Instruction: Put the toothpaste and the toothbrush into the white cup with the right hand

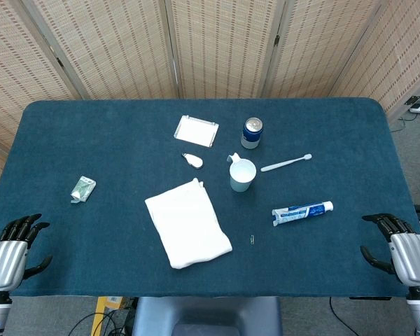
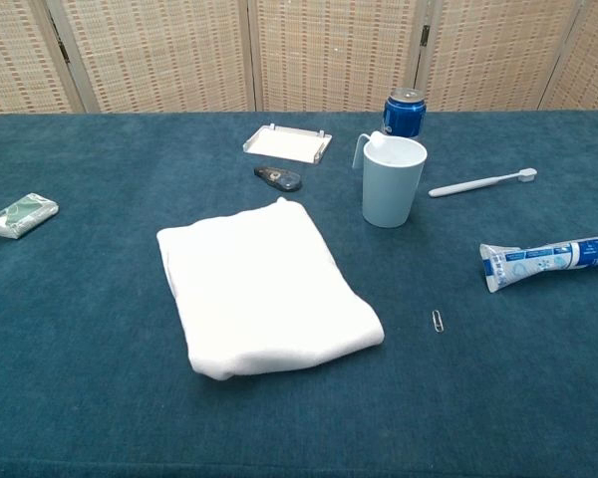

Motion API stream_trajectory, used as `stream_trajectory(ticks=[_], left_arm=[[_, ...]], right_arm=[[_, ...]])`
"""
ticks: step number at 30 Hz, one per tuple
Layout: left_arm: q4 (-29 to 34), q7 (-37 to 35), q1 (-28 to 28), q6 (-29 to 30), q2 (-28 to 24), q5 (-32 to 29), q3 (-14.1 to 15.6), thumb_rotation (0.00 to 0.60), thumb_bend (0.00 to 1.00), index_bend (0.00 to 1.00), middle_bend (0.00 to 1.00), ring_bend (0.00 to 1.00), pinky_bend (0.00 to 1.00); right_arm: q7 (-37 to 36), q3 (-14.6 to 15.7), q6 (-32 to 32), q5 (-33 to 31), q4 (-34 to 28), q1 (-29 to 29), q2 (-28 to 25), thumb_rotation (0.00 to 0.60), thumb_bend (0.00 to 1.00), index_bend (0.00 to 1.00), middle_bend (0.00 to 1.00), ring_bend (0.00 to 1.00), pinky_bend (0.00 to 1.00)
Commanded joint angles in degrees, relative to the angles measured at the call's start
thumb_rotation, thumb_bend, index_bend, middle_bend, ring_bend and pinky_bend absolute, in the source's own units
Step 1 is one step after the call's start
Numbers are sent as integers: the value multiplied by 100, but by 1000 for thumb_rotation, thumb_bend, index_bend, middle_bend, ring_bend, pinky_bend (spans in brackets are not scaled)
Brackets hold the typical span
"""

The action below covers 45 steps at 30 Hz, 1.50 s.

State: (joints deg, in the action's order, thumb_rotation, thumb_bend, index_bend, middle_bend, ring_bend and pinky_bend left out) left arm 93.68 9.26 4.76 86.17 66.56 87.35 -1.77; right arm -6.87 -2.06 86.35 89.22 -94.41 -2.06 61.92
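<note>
**Blue-covered table before woven screens**

White cup (image 1: 242,175) stands upright at centre. Toothbrush (image 1: 286,164) lies at its 2 o'clock; toothpaste (image 1: 302,212) at 4 o'clock, well apart. Folded towel (image 1: 187,222) at 7 o'clock. Right hand (image 1: 400,249) and left hand (image 1: 12,248) hover above the near corners, empty, fingers apart.

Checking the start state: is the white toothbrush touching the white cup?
Apart. The head view shows bare blue cloth between the white plastic toothbrush and the white cup; the chest view shows the same gap.
</note>
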Motion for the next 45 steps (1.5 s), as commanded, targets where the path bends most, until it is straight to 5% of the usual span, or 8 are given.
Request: stream_trajectory(ticks=[1, 21, 29, 34, 39, 45], left_arm=[[-9, -2, -2, 1, 7, -1, 2, 600, 270, 271, 172, 151, 178], [-85, -31, 24, -74, 86, -61, 6, 600, 270, 271, 172, 151, 178], [-140, -96, 14, -73, 104, -69, 19, 600, 270, 271, 172, 151, 178], [-193, -140, -25, -55, 95, -100, 40, 600, 270, 271, 172, 151, 177], [-238, -184, -73, -29, 71, -137, 56, 600, 270, 270, 171, 151, 178], [-314, -278, -126, 3, 74, -167, 69, 600, 270, 270, 172, 151, 177]], right_arm=[[-1, -3, -12, 2, 9, -12, 12, 600, 213, 277, 297, 209, 290], [244, -149, -328, -166, -23, -275, 125, 600, 214, 277, 335, 209, 290], [711, -308, -1498, -610, -27, -956, 192, 600, 214, 277, 364, 209, 290], [976, -450, -2172, -898, 325, -1450, 531, 600, 200, 277, 364, 210, 291], [1427, -538, -2444, -1022, 774, -1807, 1035, 600, 59, 277, 363, 216, 291], [1922, -549, -2791, -1198, 1220, -2175, 1565, 600, 56, 277, 356, 217, 290]])
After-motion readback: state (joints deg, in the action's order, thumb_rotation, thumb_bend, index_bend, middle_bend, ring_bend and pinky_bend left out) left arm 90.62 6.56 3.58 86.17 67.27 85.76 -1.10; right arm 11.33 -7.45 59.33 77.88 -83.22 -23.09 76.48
